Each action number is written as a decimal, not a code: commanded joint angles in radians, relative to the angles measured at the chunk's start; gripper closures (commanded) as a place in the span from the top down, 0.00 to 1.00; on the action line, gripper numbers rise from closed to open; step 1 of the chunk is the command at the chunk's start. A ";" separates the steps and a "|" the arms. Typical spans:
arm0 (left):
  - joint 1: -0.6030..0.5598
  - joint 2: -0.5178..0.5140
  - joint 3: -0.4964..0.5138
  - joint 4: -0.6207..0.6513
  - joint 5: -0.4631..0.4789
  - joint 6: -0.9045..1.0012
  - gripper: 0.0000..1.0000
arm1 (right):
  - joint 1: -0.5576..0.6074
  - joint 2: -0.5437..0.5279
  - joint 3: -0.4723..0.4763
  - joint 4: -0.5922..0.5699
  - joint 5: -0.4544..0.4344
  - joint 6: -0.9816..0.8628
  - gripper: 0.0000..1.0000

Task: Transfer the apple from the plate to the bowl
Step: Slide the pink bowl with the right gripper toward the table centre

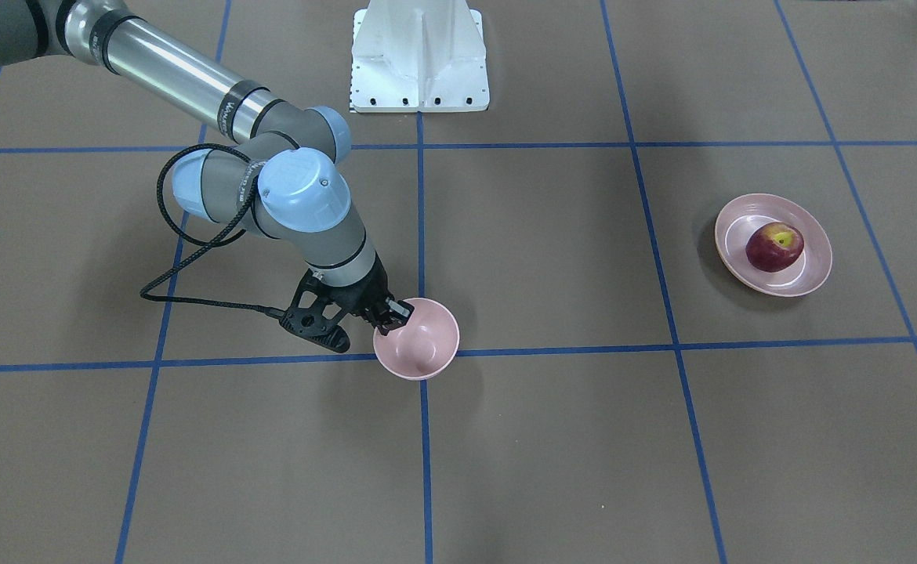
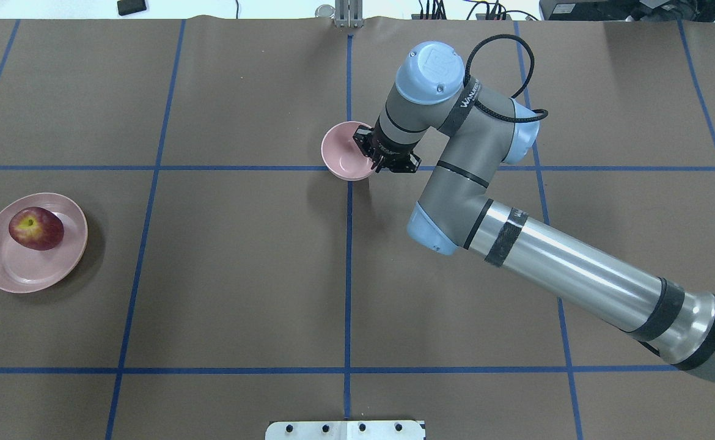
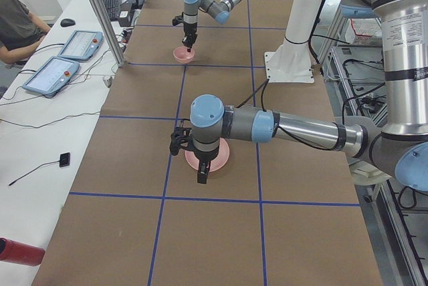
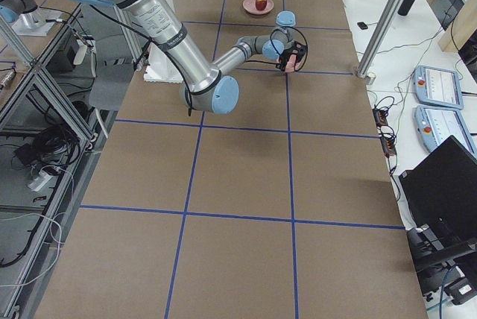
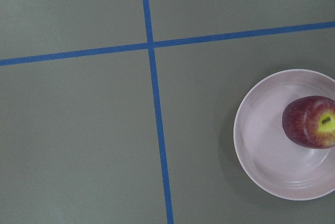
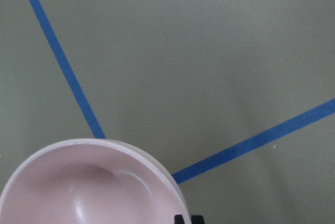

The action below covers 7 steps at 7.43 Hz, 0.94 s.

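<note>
The dark red apple (image 1: 774,247) lies on the pale pink plate (image 1: 811,274) at my left end of the table; the overhead view shows the apple (image 2: 36,228) and the plate (image 2: 3,275) too. The small pink bowl (image 1: 423,345) is held just above mid-table, slightly tilted. My right gripper (image 1: 396,313) is shut on its rim, one finger inside and one outside (image 2: 370,156). My left gripper (image 3: 200,174) shows only in the exterior left view, high over the plate (image 3: 221,159); I cannot tell whether it is open or shut. Its wrist view looks down on the apple (image 5: 310,122).
The white robot base (image 1: 419,55) stands at the table's robot side. Blue tape lines (image 2: 349,275) grid the brown table. A side table with tablets (image 3: 50,75) and a seated operator (image 3: 17,29) runs along the far edge.
</note>
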State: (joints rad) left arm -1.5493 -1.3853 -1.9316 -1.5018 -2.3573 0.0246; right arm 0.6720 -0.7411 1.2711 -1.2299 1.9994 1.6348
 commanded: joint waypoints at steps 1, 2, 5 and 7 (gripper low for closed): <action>0.000 0.000 0.000 0.000 0.000 0.000 0.98 | -0.009 0.002 -0.006 0.001 -0.002 0.005 0.00; 0.000 0.000 0.000 0.000 0.000 0.000 0.98 | -0.011 0.002 -0.009 0.003 -0.001 0.014 0.00; 0.000 0.000 0.002 0.002 -0.002 -0.002 0.98 | -0.015 0.002 -0.015 0.004 -0.001 0.017 0.70; 0.000 0.003 0.002 0.002 -0.002 -0.002 0.98 | -0.014 0.008 -0.012 0.004 0.022 0.045 1.00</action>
State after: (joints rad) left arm -1.5493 -1.3837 -1.9294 -1.5003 -2.3592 0.0239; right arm 0.6573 -0.7360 1.2576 -1.2257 2.0069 1.6657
